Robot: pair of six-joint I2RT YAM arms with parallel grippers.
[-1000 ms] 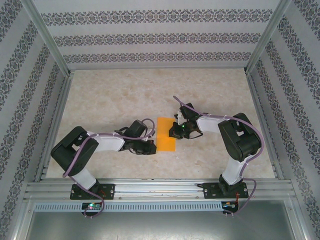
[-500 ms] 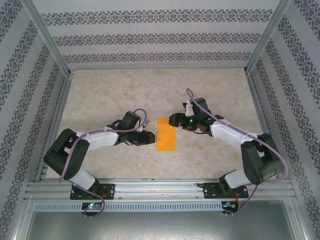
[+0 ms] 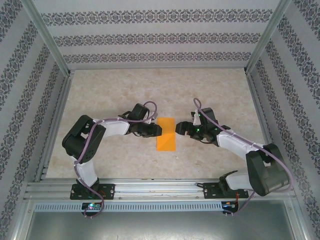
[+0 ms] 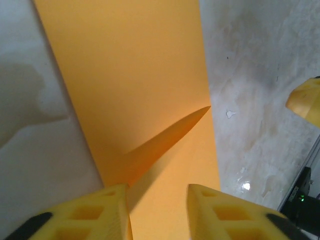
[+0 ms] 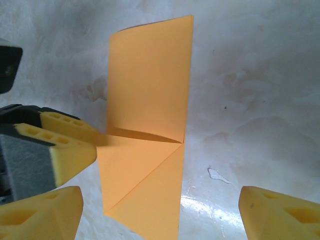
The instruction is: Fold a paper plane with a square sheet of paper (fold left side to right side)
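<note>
- Our left gripper (image 4: 157, 192): blocky yellow fingers a narrow gap apart, at the sheet's left edge.
- Our right gripper (image 3: 181, 128) gapes wide, just beside the right edge.
- The square sheet of paper (image 3: 166, 135), smooth orange, lies folded into a diagonally creased strip on the marbled table (image 3: 125, 95).

Your top view is bright and evenly lit, shadows faint. In the right wrist view the pale marbled table (image 5: 260, 75) throws white glare near the bottom edge. In the left wrist view a dark diagonal shadow crosses the thin bright orange paper sheet (image 4: 135, 75), and the yellow foam fingers (image 4: 85, 215) blur.
</note>
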